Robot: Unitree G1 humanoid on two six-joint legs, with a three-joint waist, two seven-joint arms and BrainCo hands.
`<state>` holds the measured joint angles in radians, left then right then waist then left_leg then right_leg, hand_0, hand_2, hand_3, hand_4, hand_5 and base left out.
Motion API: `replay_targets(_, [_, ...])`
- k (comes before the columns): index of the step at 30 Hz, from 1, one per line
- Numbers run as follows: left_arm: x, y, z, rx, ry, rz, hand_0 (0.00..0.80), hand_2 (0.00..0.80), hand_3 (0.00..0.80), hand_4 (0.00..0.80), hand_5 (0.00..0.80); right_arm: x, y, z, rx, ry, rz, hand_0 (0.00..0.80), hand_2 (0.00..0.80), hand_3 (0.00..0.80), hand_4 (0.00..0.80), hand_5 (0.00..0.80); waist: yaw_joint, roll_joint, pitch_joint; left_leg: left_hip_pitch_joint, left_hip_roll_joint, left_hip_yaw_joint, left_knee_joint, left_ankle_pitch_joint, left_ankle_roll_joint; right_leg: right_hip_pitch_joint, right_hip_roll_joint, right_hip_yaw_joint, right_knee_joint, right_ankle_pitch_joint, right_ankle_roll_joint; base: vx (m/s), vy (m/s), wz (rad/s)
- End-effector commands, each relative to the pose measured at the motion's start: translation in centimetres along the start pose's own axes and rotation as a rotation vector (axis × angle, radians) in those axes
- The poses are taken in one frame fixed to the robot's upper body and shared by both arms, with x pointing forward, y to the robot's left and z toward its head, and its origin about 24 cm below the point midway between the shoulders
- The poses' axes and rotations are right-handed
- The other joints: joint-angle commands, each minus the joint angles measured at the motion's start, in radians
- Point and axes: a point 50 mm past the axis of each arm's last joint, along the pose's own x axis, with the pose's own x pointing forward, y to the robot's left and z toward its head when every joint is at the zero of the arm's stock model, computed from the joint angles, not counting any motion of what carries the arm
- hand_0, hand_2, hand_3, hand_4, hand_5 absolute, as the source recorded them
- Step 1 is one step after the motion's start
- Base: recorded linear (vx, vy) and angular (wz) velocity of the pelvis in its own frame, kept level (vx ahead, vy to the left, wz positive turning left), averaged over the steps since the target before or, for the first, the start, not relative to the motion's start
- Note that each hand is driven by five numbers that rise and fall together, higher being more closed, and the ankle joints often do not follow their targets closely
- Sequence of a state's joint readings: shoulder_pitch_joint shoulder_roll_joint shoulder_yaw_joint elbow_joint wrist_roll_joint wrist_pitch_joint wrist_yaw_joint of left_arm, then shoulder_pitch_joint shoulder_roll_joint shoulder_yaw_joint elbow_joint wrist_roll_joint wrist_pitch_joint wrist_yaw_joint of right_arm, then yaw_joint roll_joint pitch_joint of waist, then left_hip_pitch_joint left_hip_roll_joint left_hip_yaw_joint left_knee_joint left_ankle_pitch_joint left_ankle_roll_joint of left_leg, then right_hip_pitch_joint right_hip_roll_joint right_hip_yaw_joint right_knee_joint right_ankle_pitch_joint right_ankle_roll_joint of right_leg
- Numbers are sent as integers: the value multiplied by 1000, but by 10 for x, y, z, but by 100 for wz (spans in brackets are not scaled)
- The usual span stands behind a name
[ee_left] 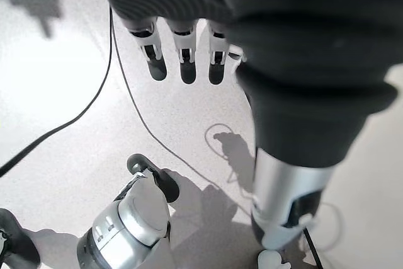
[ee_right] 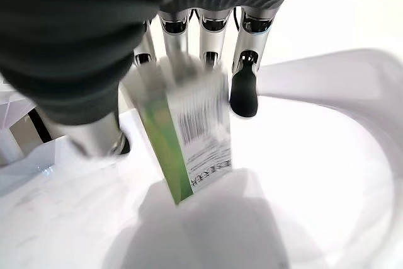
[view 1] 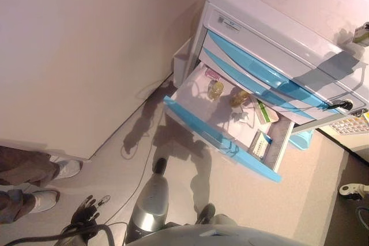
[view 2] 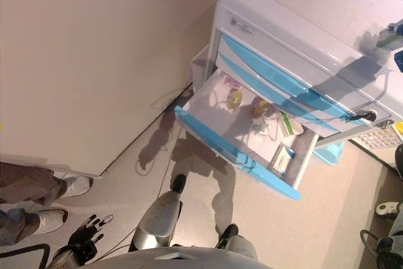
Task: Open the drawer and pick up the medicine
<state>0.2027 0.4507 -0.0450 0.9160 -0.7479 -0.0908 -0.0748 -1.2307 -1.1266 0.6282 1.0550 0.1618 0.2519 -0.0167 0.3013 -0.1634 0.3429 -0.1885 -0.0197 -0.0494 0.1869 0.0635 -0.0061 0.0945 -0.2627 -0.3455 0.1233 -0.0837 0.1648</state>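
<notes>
Hanging low beside the robot, the left hand (ee_left: 182, 48) is nearest the head camera and holds nothing; its own wrist view shows the fingers straight and slightly apart over bare floor (ee_left: 56, 92). A person's shoes (view 1: 55, 184) stand at the left edge of the eye views, near the wall.

Farther out, the drawer (view 1: 222, 139) of the white and blue cabinet (view 1: 277, 33) is pulled well open, so that step looks done. Small bottles (view 1: 216, 89) and flat boxes (view 1: 260, 145) lie inside it, untouched for now.

Farthest off, on top of the cabinet, the right hand (ee_right: 208, 36) grips the medicine box (ee_right: 189, 130), a green and white carton pinched between thumb and fingers and held upright over a white basin-like surface (ee_right: 327, 155). By that, the pick-up also seems complete; what is left, if anything, is setting the box down or handing it over.

Only the right wrist view shows this grip clearly. In the eye views the box is only a sliver at the right edge (view 1: 361, 33), and the hand itself is barely seen. The open drawer, in turn, shows only in the eye views.
</notes>
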Motion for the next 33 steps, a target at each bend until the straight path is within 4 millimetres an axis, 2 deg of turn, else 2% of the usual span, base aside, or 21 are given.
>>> replay_targets(1, [-8,15,-2,25,-4,23,0,0,0,0,0,-7,-55,22,-68,-93,-202,0,0,0,0,0,14,26,-45,111,6,-12,-51,-129,46,-112,-4,39,89,166,13,0,0,0])
replay_targets(8, [-9,15,-5,27,1,13,0,0,0,0,0,-14,-70,44,-23,-196,-305,0,0,0,0,0,8,30,-50,112,4,-8,-52,-131,45,-113,-7,39,89,167,13,0,0,0])
replay_targets(24, [-11,14,-13,43,16,-21,0,0,0,0,0,-40,-83,104,77,-448,-445,0,0,0,0,0,-27,35,-81,132,7,13,-60,-135,41,-110,-1,57,78,157,11,-7,-3,-2])
replay_targets(33, [-10,0,-10,266,-20,-62,0,0,0,0,0,-76,-98,138,222,-646,-596,0,0,0,0,0,-80,55,-112,152,13,50,-66,-140,37,-115,3,87,67,144,12,-19,-1,-11])
